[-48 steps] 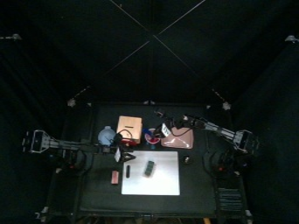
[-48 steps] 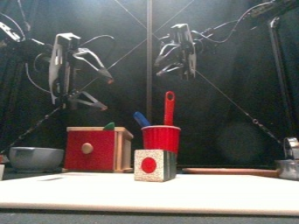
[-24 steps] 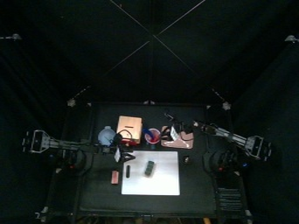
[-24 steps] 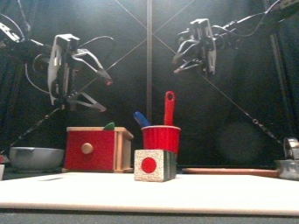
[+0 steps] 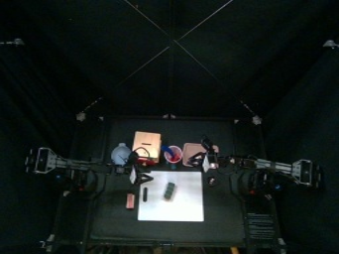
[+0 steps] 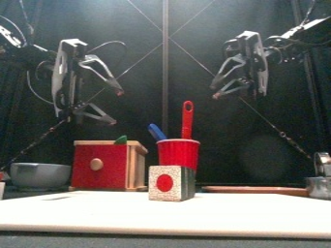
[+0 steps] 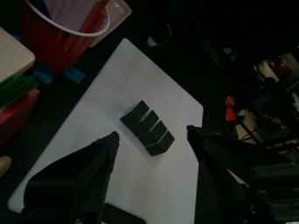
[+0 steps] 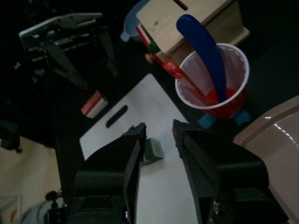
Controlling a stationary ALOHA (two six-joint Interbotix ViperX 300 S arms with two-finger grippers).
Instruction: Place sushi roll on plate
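Observation:
The sushi roll [image 5: 169, 190], a small dark green piece, lies on the white sheet [image 5: 185, 203]; it shows clearly in the left wrist view [image 7: 146, 128]. My left gripper [image 7: 149, 136] hangs open to the left of it, jaws wide, touching nothing. In the top view the left gripper [image 5: 143, 177] sits at the sheet's left corner. The salmon-pink plate [image 5: 199, 154] lies behind the sheet, and its rim [image 8: 278, 131] shows in the right wrist view. My right gripper [image 5: 212, 169] is open and holds nothing, high over the table's right side [image 6: 246, 68].
A red cup [image 5: 172, 154] with utensils stands beside the plate, a wooden box with a red front and a grey bowl [image 5: 122, 155] further left. A reddish-brown bar [image 5: 130, 200] lies left of the sheet. The box [image 6: 107, 165] stands behind the sheet, the red-dotted sushi roll on the sheet.
The right arm has swung to the right, away from above the red cup, its gripper staying open. The left arm and the sushi roll have not moved.

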